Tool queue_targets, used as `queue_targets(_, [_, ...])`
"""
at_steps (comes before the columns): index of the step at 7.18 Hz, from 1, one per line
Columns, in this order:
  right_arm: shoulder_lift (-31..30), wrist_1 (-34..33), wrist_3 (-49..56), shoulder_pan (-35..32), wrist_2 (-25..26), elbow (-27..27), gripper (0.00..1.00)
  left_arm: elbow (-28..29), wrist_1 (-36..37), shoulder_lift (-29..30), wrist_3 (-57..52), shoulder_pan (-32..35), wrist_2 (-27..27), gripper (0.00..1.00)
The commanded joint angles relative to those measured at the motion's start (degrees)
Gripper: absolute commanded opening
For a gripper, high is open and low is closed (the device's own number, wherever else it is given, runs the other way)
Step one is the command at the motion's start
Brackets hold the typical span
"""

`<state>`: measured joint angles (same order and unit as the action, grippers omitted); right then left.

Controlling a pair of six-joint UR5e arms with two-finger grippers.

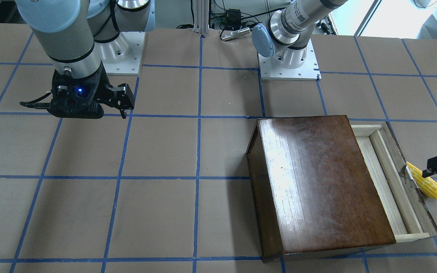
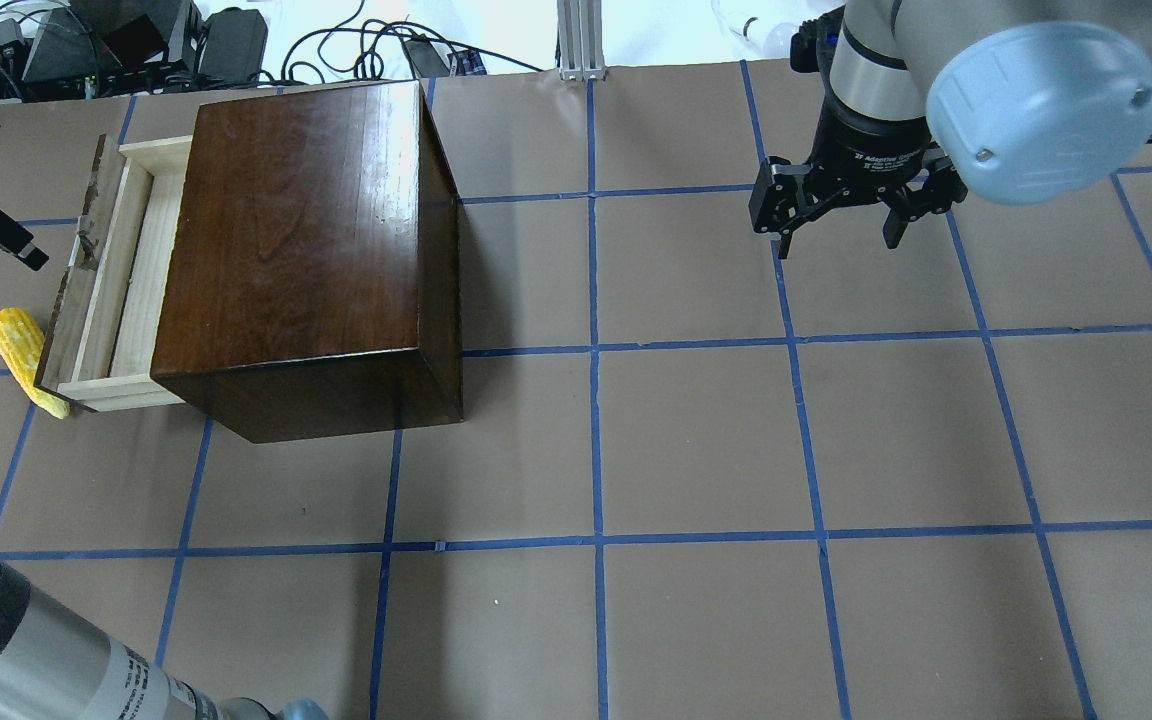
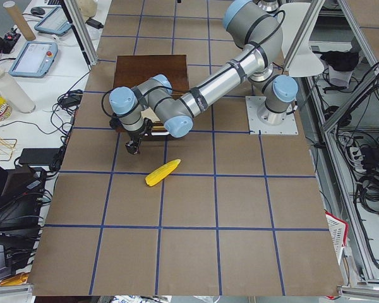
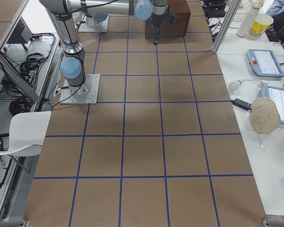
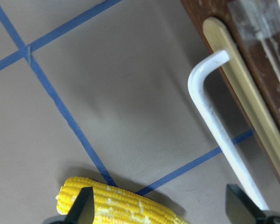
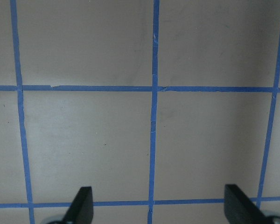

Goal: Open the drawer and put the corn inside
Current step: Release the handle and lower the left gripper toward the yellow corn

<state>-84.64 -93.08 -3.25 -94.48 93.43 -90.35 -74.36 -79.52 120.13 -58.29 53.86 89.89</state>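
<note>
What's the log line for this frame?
drawer: part open | corn: on table beside drawer front | left end effector: open, near corn | right end effector: open, over table

Yellow corn, pale drawer, apparently scuffed dark-brown front.

The corn lies near the white handle of the drawer.

right arm: silver tube, pale-blue joint cap | right hand: black, white lettering | base plates: square, screwed
</note>
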Motion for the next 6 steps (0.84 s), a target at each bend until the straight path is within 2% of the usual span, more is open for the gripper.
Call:
queue_targets(1, [-0.09,0.00,0.00,0.00,0.00,0.00,1.00,-0.69,0.58,-0.25,15.59,-3.05,0.02,0.99])
queue_targets(2, [0.00,-0.09,0.00,0.00,0.00,0.00,1.00,-0.78,0.68,0.10,20.62,-4.54,-0.15,1.00])
queue_targets(4, [-0.09,0.00,0.00,0.00,0.00,0.00,1.00,-1.13,5.32,1.85,26.89,-8.32,-0.42,1.00])
queue_targets(6, [-0.09,0.00,0.00,0.00,0.00,0.00,1.00,-4.02,5.42,2.30,36.88,-8.33,-0.59,1.00])
